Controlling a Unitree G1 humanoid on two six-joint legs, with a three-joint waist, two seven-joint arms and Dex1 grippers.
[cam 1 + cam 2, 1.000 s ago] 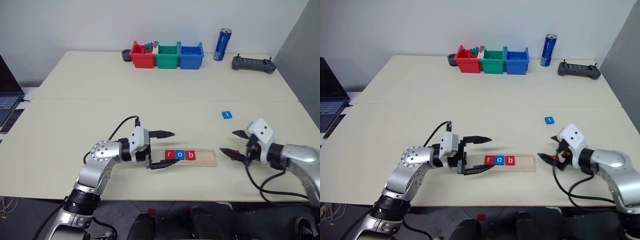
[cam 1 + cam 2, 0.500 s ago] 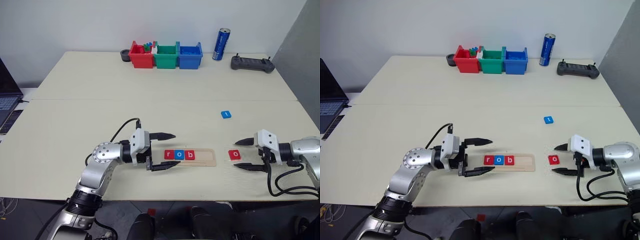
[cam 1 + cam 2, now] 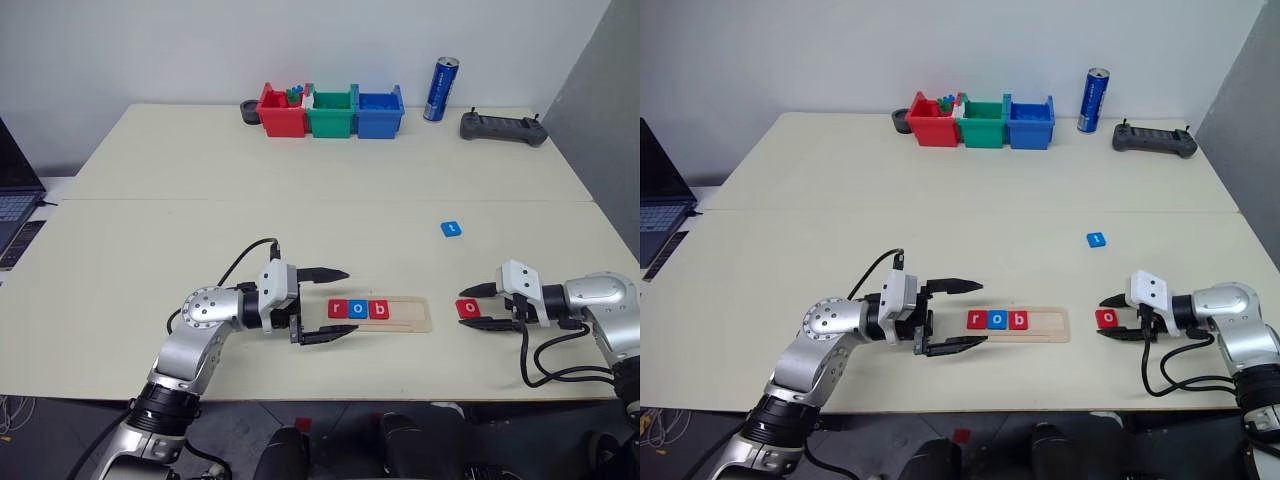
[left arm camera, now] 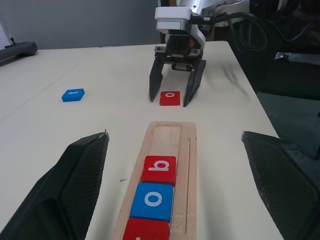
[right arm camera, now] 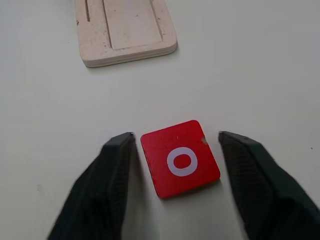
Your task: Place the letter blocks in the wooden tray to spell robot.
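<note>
The wooden tray (image 3: 414,314) lies near the table's front edge with a red r (image 3: 339,309), a blue o (image 3: 359,309) and a red b (image 3: 379,310) at its left end; its right part is bare. A red o tile (image 3: 467,308) lies flat on the table just right of the tray. My right gripper (image 3: 469,308) is down at the table with one finger on each side of this tile, open, a small gap showing in the right wrist view (image 5: 176,136). A blue t tile (image 3: 451,229) lies farther back. My left gripper (image 3: 347,301) hovers open at the tray's left end.
Red (image 3: 283,113), green (image 3: 332,113) and blue (image 3: 380,111) bins stand in a row at the table's back. To their right are a blue can (image 3: 445,88) and a black controller (image 3: 504,128). A laptop (image 3: 12,190) sits off the left edge.
My right gripper has dropped to the table and slid in around the red o tile, its fingers drawing closer together. The left gripper has stayed put.
</note>
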